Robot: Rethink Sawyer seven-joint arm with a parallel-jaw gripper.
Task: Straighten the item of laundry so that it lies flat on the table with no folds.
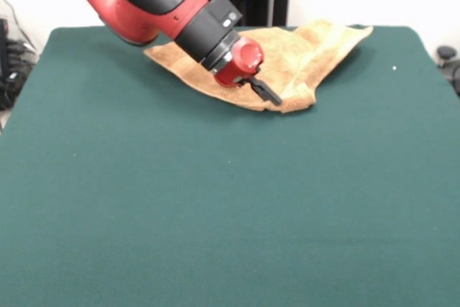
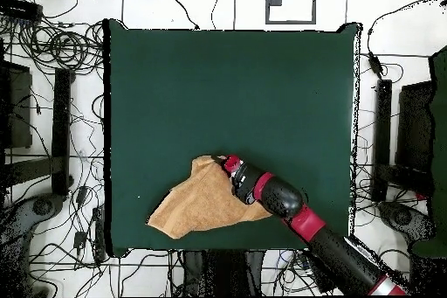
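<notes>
Terry cloth: the orange-tan towel (image 1: 302,62) lies bunched and folded toward the table's robot-side edge; one corner reaches that edge, so you have little room to spread it that way.
Green felt: the table (image 1: 215,199) is bare over most of its area; you would judge the open surface toward the middle the natural place to draw the cloth out flat.
Folds: the front view shows a doubled, rolled edge at the towel's near side and a raised flap toward the far corner; the task is plainly not yet done.
Arm: the red and black arm leans low over the towel, its wrist tilted; this posture suits working at the folded near edge, though you can only infer that aim.
Gripper: the gripper (image 1: 264,91) sits low at the doubled edge, seemingly touching or just above it; a dark finger shows, but you cannot tell how far the claw is open or whether it has hold of any cloth.
Front view alone: the height of the folds and the thickness of the rolled edge.
Overhead view alone: the towel's (image 2: 205,203) irregular, roughly triangular outline; its place near the middle of the table's robot-side edge; the gripper (image 2: 229,165) meeting the cloth at its top corner, toward the table's middle.
</notes>
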